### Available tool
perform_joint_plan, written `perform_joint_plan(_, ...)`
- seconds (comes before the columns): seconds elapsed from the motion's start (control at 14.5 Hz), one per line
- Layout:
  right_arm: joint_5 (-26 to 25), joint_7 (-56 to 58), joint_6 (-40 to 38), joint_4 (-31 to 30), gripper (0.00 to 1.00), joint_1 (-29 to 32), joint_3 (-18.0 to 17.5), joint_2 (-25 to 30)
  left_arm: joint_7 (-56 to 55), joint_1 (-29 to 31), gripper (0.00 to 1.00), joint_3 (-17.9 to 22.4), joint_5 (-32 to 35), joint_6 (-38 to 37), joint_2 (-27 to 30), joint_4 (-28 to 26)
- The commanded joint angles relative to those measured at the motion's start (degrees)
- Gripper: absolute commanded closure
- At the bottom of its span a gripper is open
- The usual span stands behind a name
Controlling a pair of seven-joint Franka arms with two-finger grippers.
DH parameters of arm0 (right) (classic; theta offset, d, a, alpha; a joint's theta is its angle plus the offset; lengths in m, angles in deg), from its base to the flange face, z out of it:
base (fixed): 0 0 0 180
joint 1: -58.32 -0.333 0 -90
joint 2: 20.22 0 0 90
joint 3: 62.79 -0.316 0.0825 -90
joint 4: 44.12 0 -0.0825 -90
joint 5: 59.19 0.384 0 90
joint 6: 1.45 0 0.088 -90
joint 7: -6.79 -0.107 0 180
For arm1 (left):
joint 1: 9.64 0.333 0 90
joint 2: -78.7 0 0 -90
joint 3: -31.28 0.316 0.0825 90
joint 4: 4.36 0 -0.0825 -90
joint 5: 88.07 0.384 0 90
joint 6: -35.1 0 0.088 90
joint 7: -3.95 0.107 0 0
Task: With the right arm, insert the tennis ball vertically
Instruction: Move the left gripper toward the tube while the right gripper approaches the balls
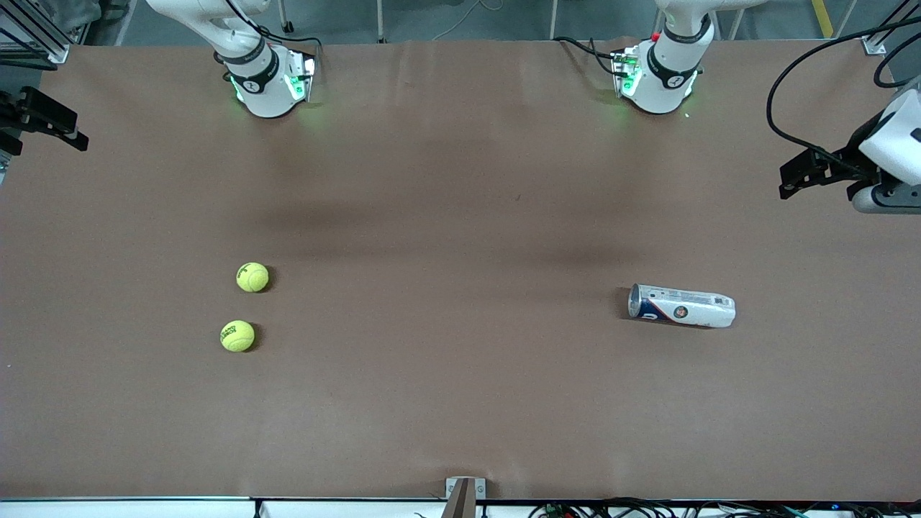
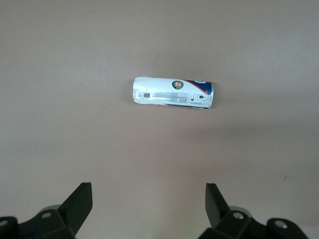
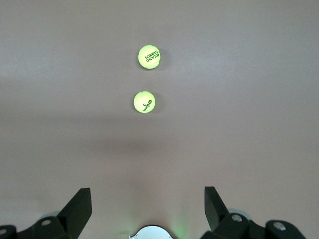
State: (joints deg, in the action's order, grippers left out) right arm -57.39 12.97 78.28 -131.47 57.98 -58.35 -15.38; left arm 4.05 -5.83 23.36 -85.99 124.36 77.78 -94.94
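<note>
Two yellow tennis balls lie on the brown table toward the right arm's end, one (image 1: pixel 252 277) farther from the front camera than the other (image 1: pixel 237 336). Both show in the right wrist view (image 3: pixel 144 101) (image 3: pixel 149 57). A white tennis ball can (image 1: pixel 681 306) lies on its side toward the left arm's end and also shows in the left wrist view (image 2: pixel 173 93). My right gripper (image 3: pixel 144 189) is open and empty, high over the table by its own base; it shows at the front view's edge (image 1: pixel 50 124). My left gripper (image 2: pixel 148 186) (image 1: pixel 788 180) is open and empty, high up, apart from the can.
The right arm's base (image 1: pixel 266 83) and the left arm's base (image 1: pixel 658 79) stand at the table's edge farthest from the front camera. Black cables hang by the left arm's hand. A small bracket (image 1: pixel 464 493) sits at the table's near edge.
</note>
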Motion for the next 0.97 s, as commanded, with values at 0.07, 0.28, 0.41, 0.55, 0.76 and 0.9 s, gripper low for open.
perform_joint_plan(0.07,-0.40,0.41,1.75,-0.01,0.00,0.78,-0.57,-0.18,1.05,0.15,0.00,-0.25,-0.24,4.15,0.04,-6.24)
perform_joint_plan(0.28,-0.39,0.24,4.90,-0.10,0.00,1.22,-0.57,-3.95,1.48,-0.20,0.00,-1.04,4.06,12.93,0.40,-15.29)
perform_joint_plan(0.41,-0.57,0.41,8.93,-0.01,0.00,2.18,-0.48,-8.77,2.45,-0.20,0.00,-1.57,4.16,18.91,-0.13,-20.92)
perform_joint_plan(0.55,-0.57,0.50,13.24,-0.01,0.00,3.41,-0.48,-12.74,4.28,-0.20,0.00,-1.66,4.16,24.88,-1.36,-25.41)
perform_joint_plan(0.76,-0.22,-0.38,16.77,-2.98,0.00,3.07,-0.48,-13.20,8.68,-0.03,0.00,-1.57,4.16,33.49,-2.41,-31.73)
perform_joint_plan(0.9,0.22,-1.43,21.41,-7.28,0.00,2.54,-0.66,-13.20,14.28,0.06,0.00,-1.57,4.34,38.16,-3.90,-34.12)
